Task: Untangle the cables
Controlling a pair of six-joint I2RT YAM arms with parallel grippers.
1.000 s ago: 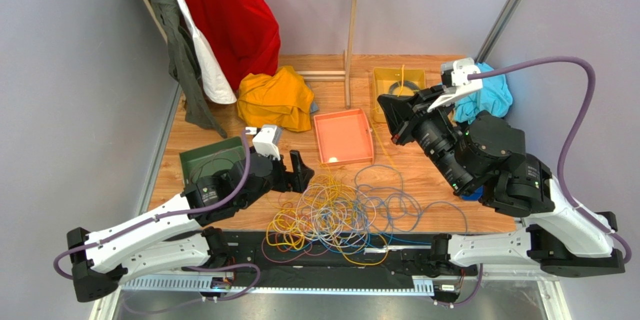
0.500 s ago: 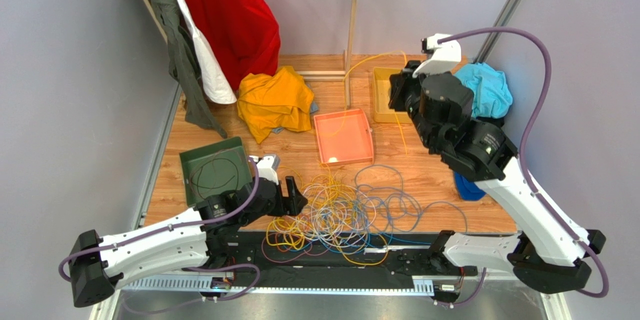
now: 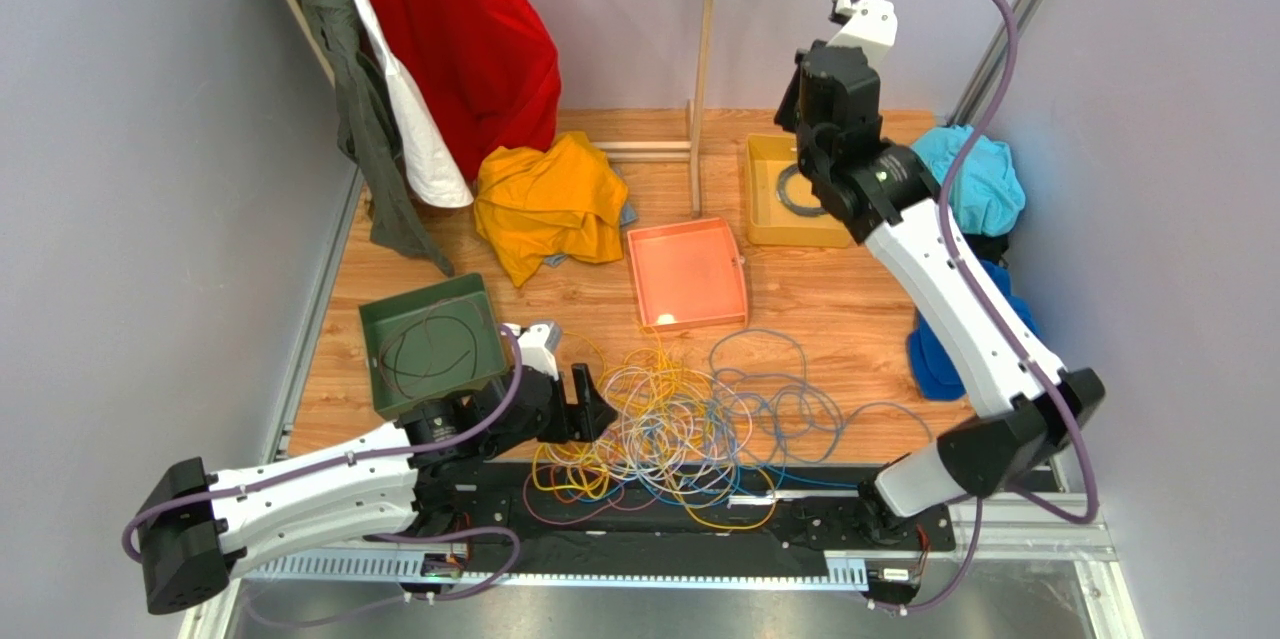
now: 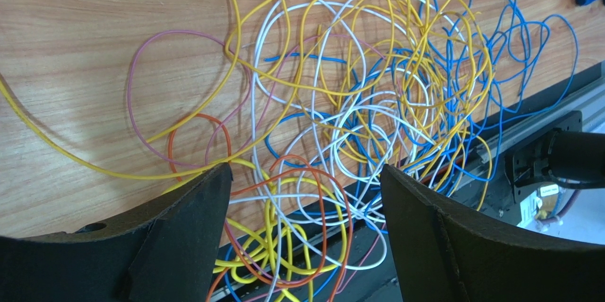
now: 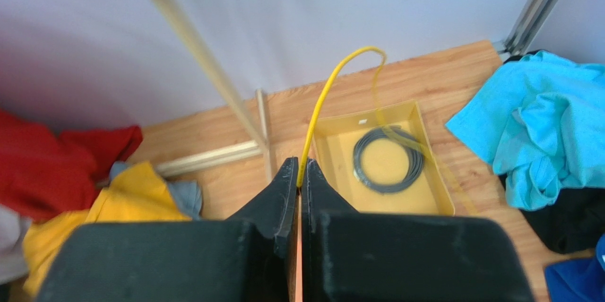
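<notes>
Left gripper (image 4: 304, 178): fingers spread wide, nothing held. The tangle of cables (image 4: 355, 103) lies directly beneath and ahead of its tips.
Right gripper (image 5: 299, 174): tips pressed together, pinching a yellow cable (image 5: 321, 100). The cable arcs ahead over the yellow tray (image 5: 434, 192).

Cables (image 4: 341, 103): yellow, white, blue, orange, pink. Several yellow strands (image 5: 321, 100). Green tray (image 3: 421, 293); salmon tray (image 3: 684, 272); yellow tray (image 3: 766, 227), with black coil (image 5: 361, 160). Table (image 3: 857, 324): pale wood grain. Red shirt (image 3: 466, 24); mustard cloth (image 3: 553, 197); turquoise cloth (image 3: 977, 174).

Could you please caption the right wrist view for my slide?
Right gripper pinches a yellow cable above a tray holding a black coil.
</notes>
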